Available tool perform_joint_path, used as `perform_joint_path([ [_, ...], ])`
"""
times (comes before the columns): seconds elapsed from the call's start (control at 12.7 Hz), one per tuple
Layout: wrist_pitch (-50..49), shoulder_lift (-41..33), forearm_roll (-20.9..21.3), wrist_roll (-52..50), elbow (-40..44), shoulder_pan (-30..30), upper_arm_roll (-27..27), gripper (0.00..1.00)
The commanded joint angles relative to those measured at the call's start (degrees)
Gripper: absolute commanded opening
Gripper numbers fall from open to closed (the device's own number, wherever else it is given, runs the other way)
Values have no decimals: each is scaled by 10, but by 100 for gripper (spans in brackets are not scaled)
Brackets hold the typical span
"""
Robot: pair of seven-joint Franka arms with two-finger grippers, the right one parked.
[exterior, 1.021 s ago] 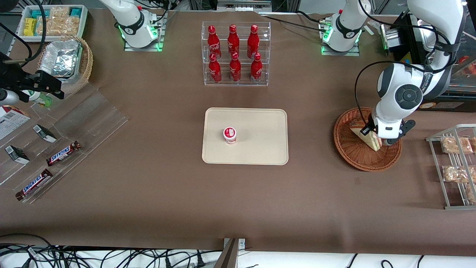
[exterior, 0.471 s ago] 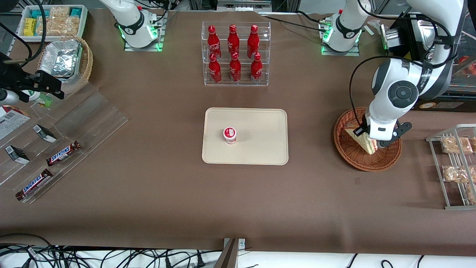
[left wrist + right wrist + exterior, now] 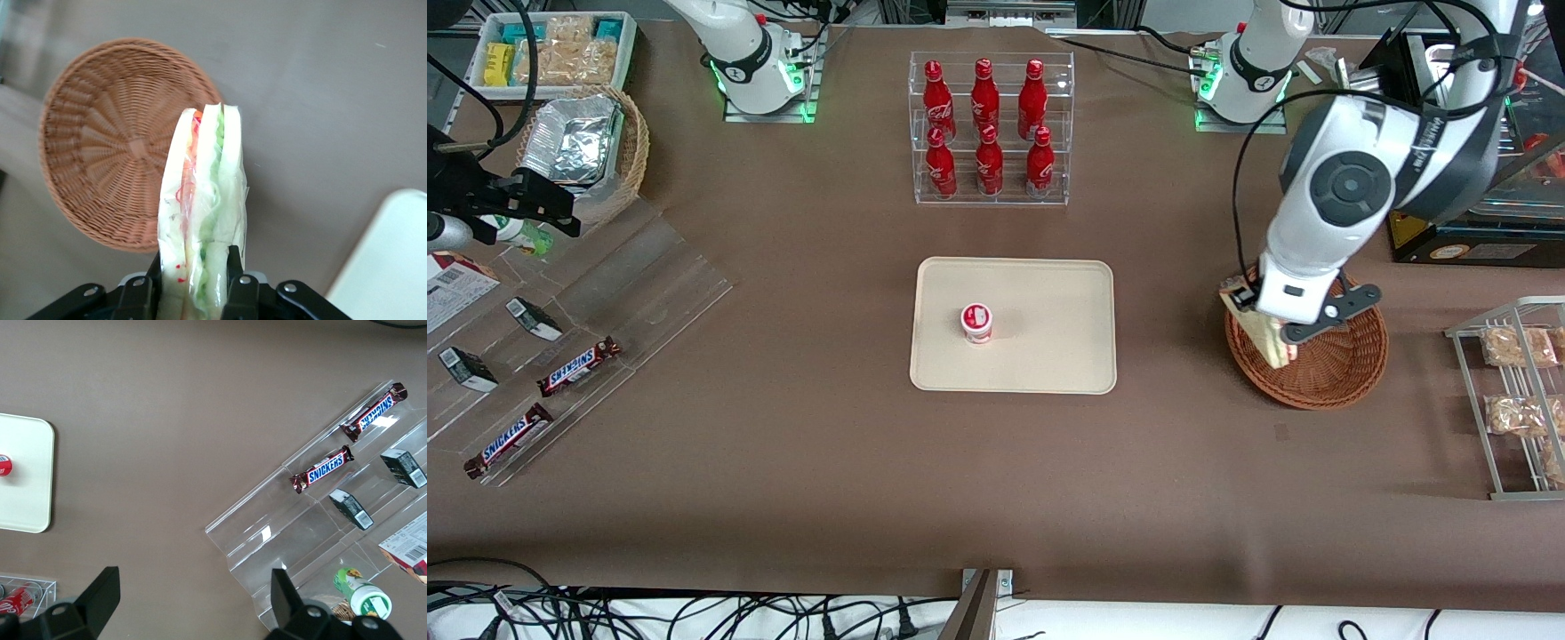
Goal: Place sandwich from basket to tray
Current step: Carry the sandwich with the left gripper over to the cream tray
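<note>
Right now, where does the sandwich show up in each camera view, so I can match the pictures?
Front view: the sandwich hangs in the claw, lifted over the basket's rim on the edge toward the tray.
Left wrist view: the sandwich stands cut edge up, clamped in the claw, above the basket's rim, with the tray off to the side.
Right wrist view: not in it.
Shared landmark: the basket.

Below my gripper (image 3: 1272,342), the brown table (image 3: 800,462) carries tray (image 3: 1049,356), basket (image 3: 1343,373), bottle rack (image 3: 991,129)
</note>
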Motion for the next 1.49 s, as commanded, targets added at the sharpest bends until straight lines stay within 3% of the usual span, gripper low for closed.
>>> perform_joint_path([
  [0.0, -15, 6, -9, 18, 27, 1, -50, 37],
  [0.39, 40, 60, -1, 15, 42, -4, -139, 38],
  [0.63, 99, 106, 18, 6, 39, -34, -150, 38],
  [0.94, 146, 150, 81, -66, 39, -63, -149, 38],
  [1.26, 171, 190, 173, -156, 41, -82, -150, 38],
  [1.41, 172, 203, 195, -180, 42, -85, -150, 38],
])
